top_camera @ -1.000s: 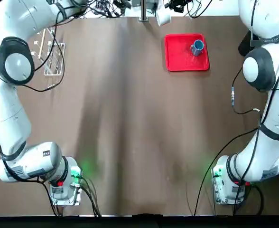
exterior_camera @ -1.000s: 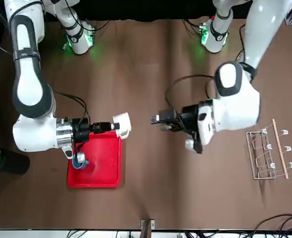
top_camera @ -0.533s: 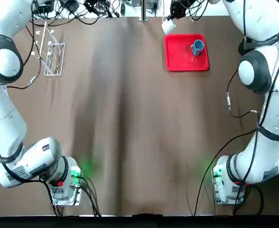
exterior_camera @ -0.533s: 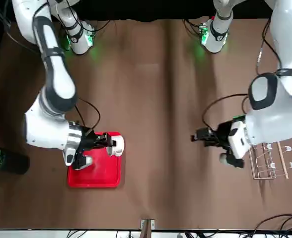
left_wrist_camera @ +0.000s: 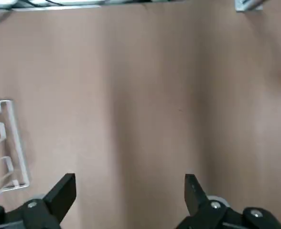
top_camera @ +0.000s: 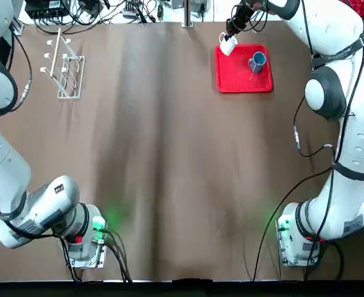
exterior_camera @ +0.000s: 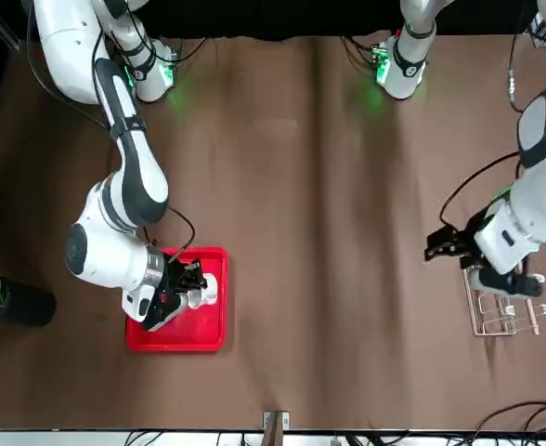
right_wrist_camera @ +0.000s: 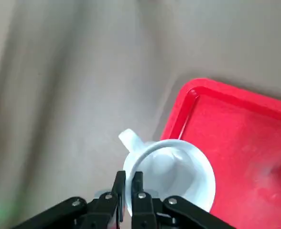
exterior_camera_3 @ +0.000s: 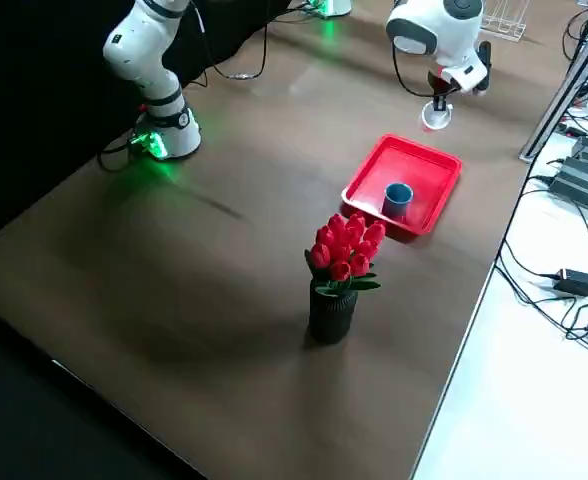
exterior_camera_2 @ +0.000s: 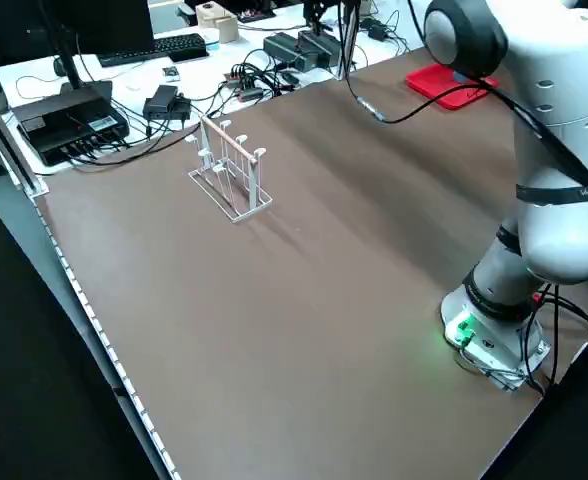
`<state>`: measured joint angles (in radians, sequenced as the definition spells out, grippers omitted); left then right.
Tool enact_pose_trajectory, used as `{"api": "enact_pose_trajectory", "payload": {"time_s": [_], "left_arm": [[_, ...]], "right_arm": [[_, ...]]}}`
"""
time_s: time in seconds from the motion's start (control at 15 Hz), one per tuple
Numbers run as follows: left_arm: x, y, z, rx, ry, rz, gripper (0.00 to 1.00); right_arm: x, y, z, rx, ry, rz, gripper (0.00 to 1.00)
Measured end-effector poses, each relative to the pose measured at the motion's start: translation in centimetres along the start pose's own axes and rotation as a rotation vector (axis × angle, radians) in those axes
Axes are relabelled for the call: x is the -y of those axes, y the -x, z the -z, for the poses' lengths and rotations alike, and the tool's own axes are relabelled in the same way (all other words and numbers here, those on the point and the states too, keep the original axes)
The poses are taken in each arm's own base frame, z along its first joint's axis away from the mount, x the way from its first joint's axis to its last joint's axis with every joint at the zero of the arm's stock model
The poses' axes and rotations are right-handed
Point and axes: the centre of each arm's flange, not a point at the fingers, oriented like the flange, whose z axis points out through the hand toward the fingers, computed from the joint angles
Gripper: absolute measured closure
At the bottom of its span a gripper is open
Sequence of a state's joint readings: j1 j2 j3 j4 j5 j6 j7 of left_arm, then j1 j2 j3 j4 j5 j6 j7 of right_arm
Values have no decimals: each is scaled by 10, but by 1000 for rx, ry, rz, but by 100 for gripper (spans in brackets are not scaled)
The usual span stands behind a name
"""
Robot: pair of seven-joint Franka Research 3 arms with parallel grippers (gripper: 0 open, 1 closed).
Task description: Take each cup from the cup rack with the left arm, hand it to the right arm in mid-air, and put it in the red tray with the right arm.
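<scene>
The right gripper's fingers (right_wrist_camera: pixel 136 186) pinch the white cup's (right_wrist_camera: pixel 171 174) wall; the left's (left_wrist_camera: pixel 64 193) stand apart, empty.

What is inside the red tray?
The blue cup is inside the red tray. The white cup isn't set down in it: the right gripper holds it up by its wall. The gripper may hide some of the tray floor.
</scene>
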<state>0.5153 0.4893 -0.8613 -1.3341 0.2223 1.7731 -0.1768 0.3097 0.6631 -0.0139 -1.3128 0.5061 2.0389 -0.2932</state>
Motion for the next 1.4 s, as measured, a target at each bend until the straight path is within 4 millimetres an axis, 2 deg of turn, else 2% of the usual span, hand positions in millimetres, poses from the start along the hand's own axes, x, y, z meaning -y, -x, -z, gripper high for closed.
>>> {"api": "enact_pose_trajectory", "payload": {"time_s": [0.2,0.4,0.6,0.87,1.0,1.2,1.4], "left_arm": [[15,7,31,-44,-67,19,0],[34,17,52,-44,-102,52,0],[44,24,57,-11,-102,68,0],[50,29,67,-9,-146,77,0],[45,33,77,-20,-214,69,0],[23,42,95,-32,-287,62,0],[4,51,107,-39,-211,79,0]], "right_arm": [[-14,0,0,-1,32,80,91],[-38,-1,-8,-10,97,142,91],[-53,-2,-15,2,168,222,91],[-68,0,-36,42,229,337,91],[-72,2,-44,62,226,407,91],[-71,4,-55,95,240,485,91],[-66,4,-60,114,259,510,91]]}}
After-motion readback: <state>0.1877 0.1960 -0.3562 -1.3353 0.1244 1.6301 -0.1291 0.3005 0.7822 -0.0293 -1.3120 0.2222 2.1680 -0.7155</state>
